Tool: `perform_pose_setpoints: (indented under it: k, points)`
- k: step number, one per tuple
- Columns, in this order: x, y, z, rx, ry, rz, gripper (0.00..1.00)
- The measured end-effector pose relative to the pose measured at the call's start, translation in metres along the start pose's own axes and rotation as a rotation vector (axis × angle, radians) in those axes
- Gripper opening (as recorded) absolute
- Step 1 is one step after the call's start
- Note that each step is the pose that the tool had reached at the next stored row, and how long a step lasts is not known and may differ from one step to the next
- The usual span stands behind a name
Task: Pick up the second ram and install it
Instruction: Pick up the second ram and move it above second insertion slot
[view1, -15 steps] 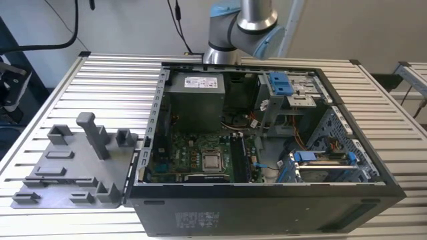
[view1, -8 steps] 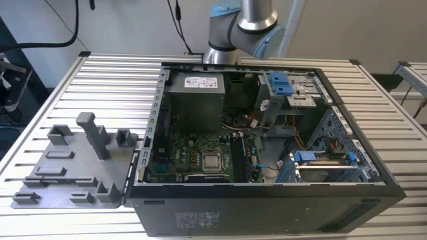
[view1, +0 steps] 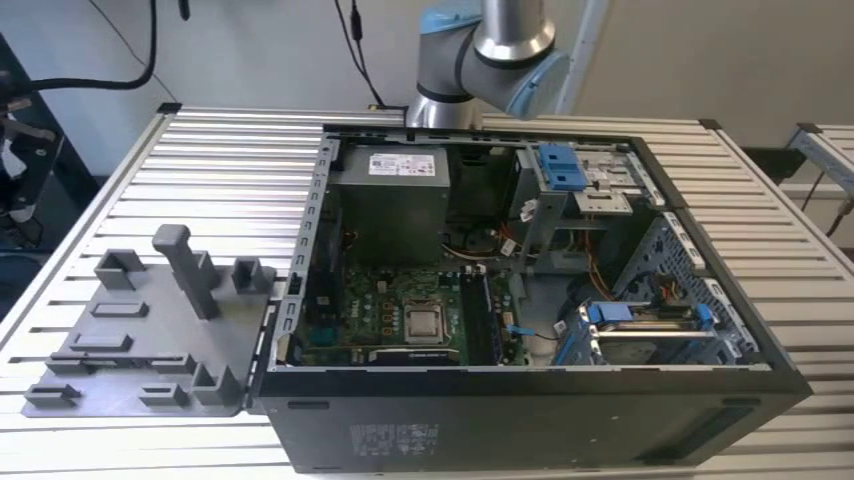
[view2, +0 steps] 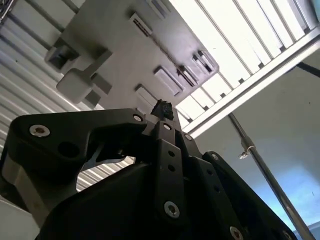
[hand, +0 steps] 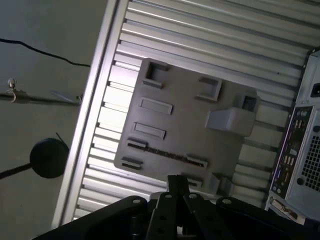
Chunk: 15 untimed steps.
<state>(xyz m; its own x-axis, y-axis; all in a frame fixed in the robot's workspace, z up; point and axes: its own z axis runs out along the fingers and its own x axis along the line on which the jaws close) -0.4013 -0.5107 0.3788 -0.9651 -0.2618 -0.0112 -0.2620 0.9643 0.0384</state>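
Note:
In both wrist views my gripper (hand: 175, 181) (view2: 162, 107) hangs high above the grey fixture plate (hand: 185, 125) (view2: 125, 60), its black fingertips (hand: 170, 182) pressed together with nothing between them. A thin dark strip (hand: 167, 153) (view2: 172, 54) runs between two small holders on the plate; it looks like the second ram standing on edge, though I cannot be sure. The exterior view has the same plate (view1: 140, 345) on the exterior view's left, beside the open computer case (view1: 534, 300). The arm's upper joints (view1: 487, 45) appear there, behind the case, and part of my gripper at the left edge.
Inside the case lie the motherboard (view1: 387, 320) with its processor socket (view1: 424, 322), long memory slots (view1: 483, 320) beside it, a power supply (view1: 394, 200) and blue drive-bay clips (view1: 561, 165). A tall post (view1: 187, 265) rises from the plate. The slatted table (view1: 214, 170) carries everything.

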Motion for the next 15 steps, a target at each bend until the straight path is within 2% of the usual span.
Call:
perform_pose_setpoints:
  k: [6, 15]
  points:
    - [0.0000, 0.0000, 0.0000, -0.0004, 0.0033, -0.084, 0.11]
    - [0.0000, 0.0000, 0.0000, -0.0012, 0.0095, -0.236, 0.11]
